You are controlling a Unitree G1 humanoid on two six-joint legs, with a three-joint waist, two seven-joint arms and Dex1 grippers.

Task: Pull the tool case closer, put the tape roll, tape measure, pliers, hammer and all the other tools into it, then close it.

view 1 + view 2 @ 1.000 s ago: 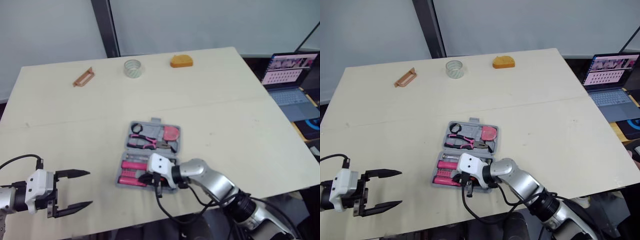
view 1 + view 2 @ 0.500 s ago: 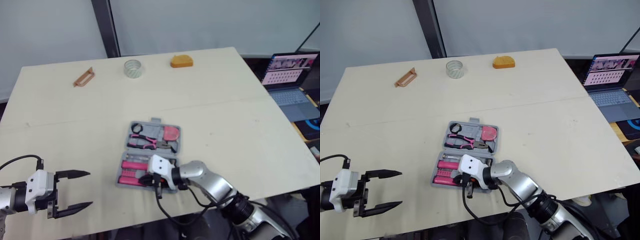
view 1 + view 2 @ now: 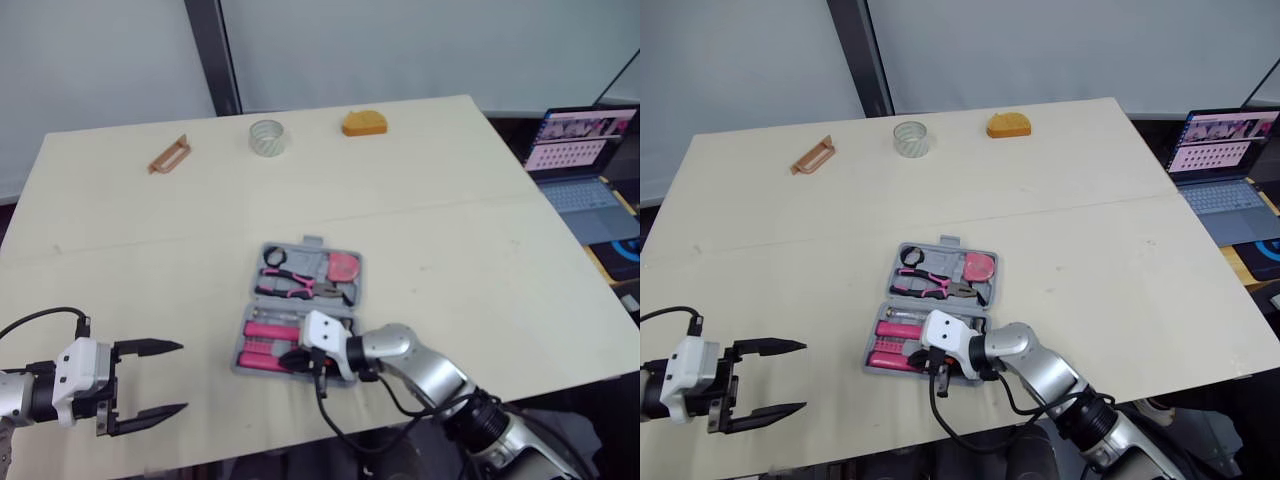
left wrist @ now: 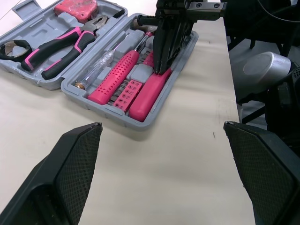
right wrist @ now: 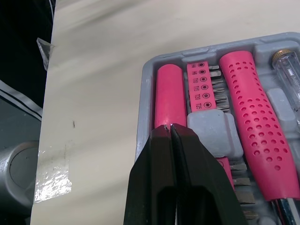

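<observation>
The grey tool case [image 3: 345,296] lies open near the table's front, holding pink-handled pliers [image 3: 290,285], a pink screwdriver handle [image 5: 255,117] and a bit set. My right gripper [image 3: 301,359] is shut, its tips [image 5: 169,127] pointing down at a pink handle [image 5: 169,96] in the case's near half. Off to the front left, my left gripper [image 3: 182,377] stands open and empty, apart from the case. At the far edge lie a clear tape roll [image 3: 266,136], an orange-yellow bread slice [image 3: 363,122] and an orange-brown handle-shaped tool [image 3: 168,154].
An open laptop [image 3: 580,150] sits beyond the table's right edge. Bare tabletop [image 3: 450,240] stretches between the case and the far things. The table's front edge runs just behind both grippers.
</observation>
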